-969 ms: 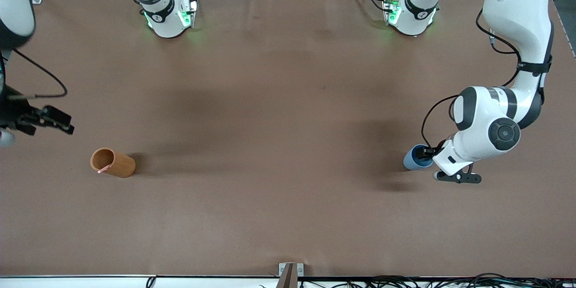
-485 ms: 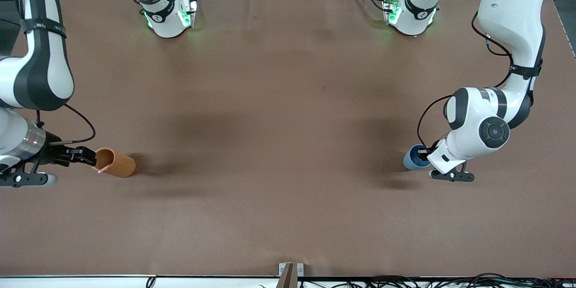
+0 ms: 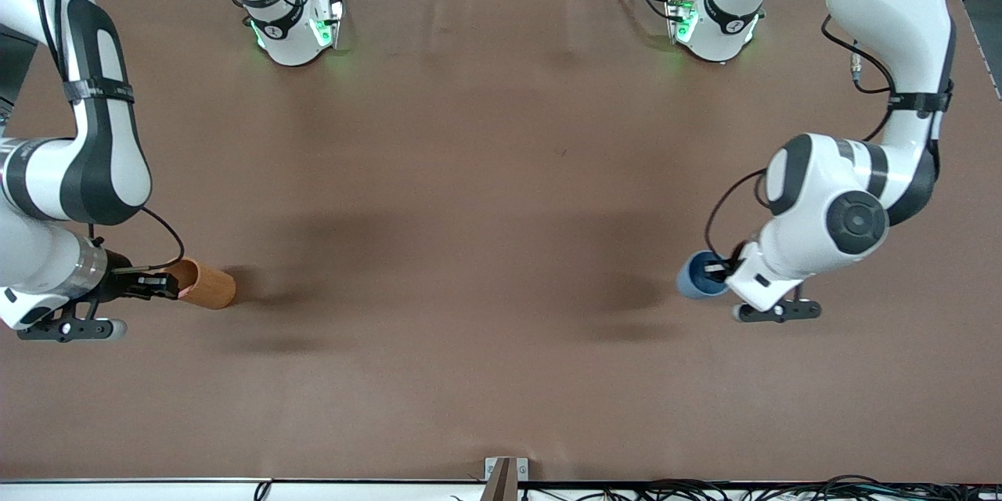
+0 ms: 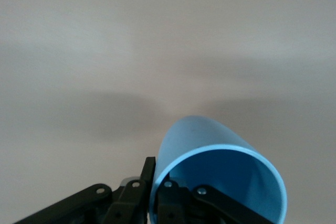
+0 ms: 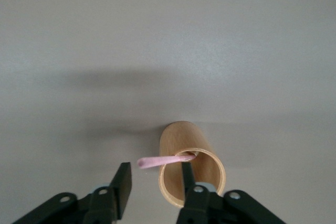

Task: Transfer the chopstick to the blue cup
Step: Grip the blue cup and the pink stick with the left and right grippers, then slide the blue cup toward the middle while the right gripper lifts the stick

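Note:
The blue cup [image 3: 692, 280] [image 4: 210, 140] is near the left arm's end of the table. My left gripper [image 3: 716, 272] [image 4: 157, 174] is shut on its rim, one finger inside and one outside the wall. The pale-pink chopstick [image 5: 157, 160] leans out of the orange-brown cup [image 3: 210, 290] [image 5: 184, 137] at the right arm's end. My right gripper [image 3: 167, 284] [image 5: 155, 168] is open at that cup's mouth. One finger is outside and one is inside the rim, with the chopstick's free end between them and untouched. In the front view the gripper hides the chopstick.
The brown table [image 3: 470, 250] carries only the orange-brown cup with the chopstick. Both arm bases [image 3: 293, 31] [image 3: 716, 23] stand along the table's edge farthest from the front camera. A small bracket [image 3: 505, 473] sits at the edge nearest that camera.
My left gripper shut on the blue cup's rim and shifted it toward the table's middle. My right gripper came down to the orange-brown cup's mouth, and its fingers narrowed around the chopstick's end.

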Available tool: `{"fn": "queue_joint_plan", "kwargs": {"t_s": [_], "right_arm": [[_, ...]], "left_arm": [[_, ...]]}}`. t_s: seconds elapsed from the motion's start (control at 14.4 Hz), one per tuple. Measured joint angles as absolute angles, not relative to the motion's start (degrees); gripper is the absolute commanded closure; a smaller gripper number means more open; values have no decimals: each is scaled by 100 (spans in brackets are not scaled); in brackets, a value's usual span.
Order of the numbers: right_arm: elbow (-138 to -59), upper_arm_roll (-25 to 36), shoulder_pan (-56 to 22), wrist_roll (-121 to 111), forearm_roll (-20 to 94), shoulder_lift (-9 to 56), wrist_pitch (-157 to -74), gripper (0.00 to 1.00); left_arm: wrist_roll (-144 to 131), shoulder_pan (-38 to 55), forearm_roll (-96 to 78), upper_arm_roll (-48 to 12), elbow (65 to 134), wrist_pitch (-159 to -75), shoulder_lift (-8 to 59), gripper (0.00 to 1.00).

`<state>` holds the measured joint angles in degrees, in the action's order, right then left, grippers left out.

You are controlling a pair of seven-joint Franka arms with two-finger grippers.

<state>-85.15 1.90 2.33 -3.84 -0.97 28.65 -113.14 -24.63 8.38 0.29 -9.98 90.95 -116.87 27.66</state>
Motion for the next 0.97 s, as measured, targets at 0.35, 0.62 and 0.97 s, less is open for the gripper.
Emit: {"fn": "queue_joint_plan", "kwargs": {"t_s": [0.35, 0.62, 0.97], "right_arm": [[-8510, 194, 234, -384, -97, 3064, -11425, 75], [-8471, 198, 234, -384, -100, 3080, -11432, 95], [-8350, 201, 233, -387, -99, 2982, -11335, 95]], "left_arm": [[-4797, 1801, 45, -1479, 8792, -11661, 3147, 99], [-5928, 2519, 75, -1477, 8219, -11966, 3871, 99], [-6796, 2898, 361, -1474, 8085, -12474, 4262, 99]]}}
